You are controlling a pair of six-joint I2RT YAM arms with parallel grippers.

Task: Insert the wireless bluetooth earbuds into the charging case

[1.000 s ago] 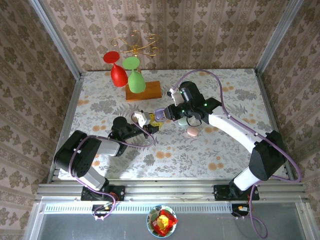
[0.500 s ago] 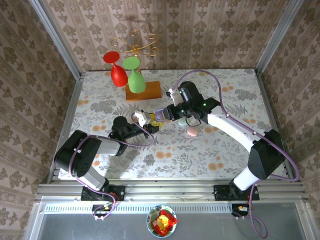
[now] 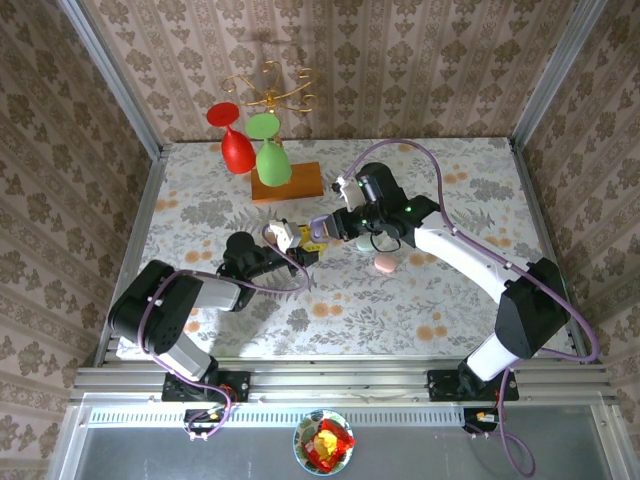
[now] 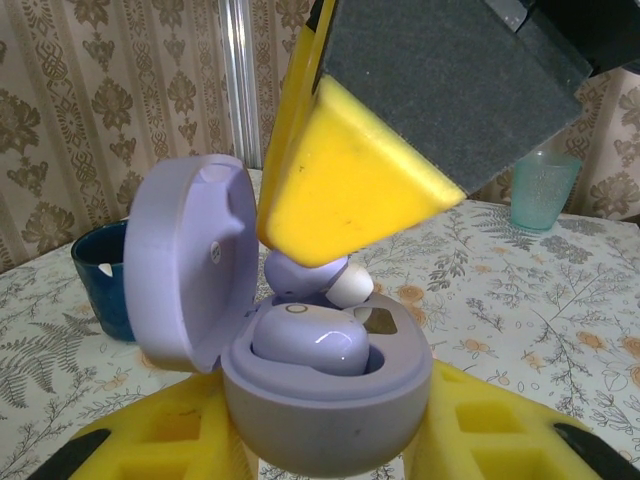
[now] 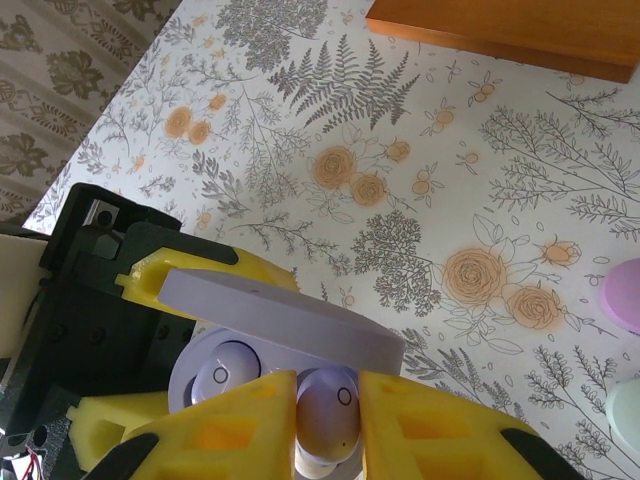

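My left gripper [image 4: 325,438] is shut on a lilac charging case [image 4: 330,415], held upright with its lid [image 4: 185,270] swung open to the left. One lilac earbud [image 4: 305,342] lies seated in the case's near socket. My right gripper [image 5: 327,420] is shut on a second earbud [image 5: 326,412], white tip down. This second earbud [image 4: 300,275] hangs just above the case's far socket, touching or almost touching the seated one. In the top view the two grippers [image 3: 300,248] [image 3: 318,232] meet at the table's middle.
A pink oval case [image 3: 385,264] and a mint one [image 3: 362,243] lie just right of the grippers. A wooden base [image 3: 288,182] with red and green wine glasses [image 3: 258,150] stands behind. A dark blue cup [image 4: 100,275] and a teal glass [image 4: 545,190] stand on the table.
The right arm has edged slightly at the start of the second, then held still. Both grips and the case stay as they were.
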